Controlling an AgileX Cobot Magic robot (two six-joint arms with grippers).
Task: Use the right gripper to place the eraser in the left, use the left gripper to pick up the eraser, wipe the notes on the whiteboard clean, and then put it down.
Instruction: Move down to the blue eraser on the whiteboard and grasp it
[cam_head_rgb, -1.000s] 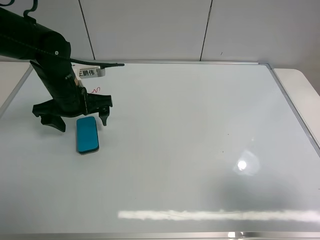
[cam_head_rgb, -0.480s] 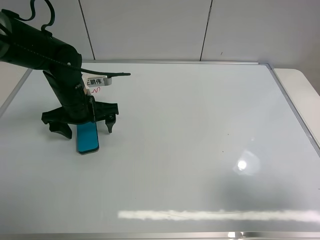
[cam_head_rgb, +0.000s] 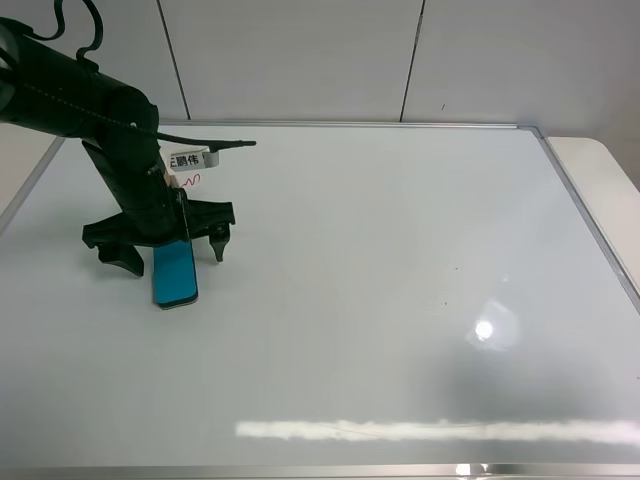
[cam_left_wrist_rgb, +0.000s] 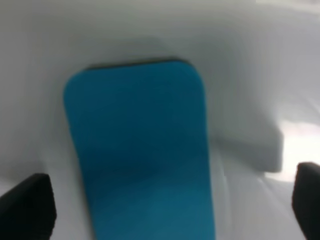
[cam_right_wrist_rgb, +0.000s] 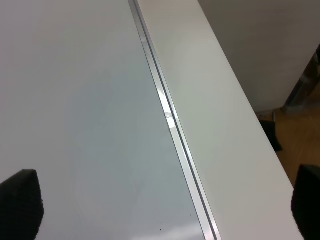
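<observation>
Eraser (cam_head_rgb: 176, 278): probably a light, stiff block, flat near whiteboard (cam_head_rgb: 400, 300) left edge. Best held across long sides. Left pincer (cam_head_rgb: 170, 256) open astride it; right pincer (cam_right_wrist_rgb: 162, 205) open.

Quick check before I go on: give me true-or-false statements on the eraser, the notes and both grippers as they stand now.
1. The left gripper stands open with a jaw on each side of the eraser. True.
2. The eraser is held in the air. False: it lies flat on the whiteboard.
3. The board is wiped clean. False: the notes, a red squiggle, show near the left gripper.
4. The right gripper is open and empty. True.
</observation>
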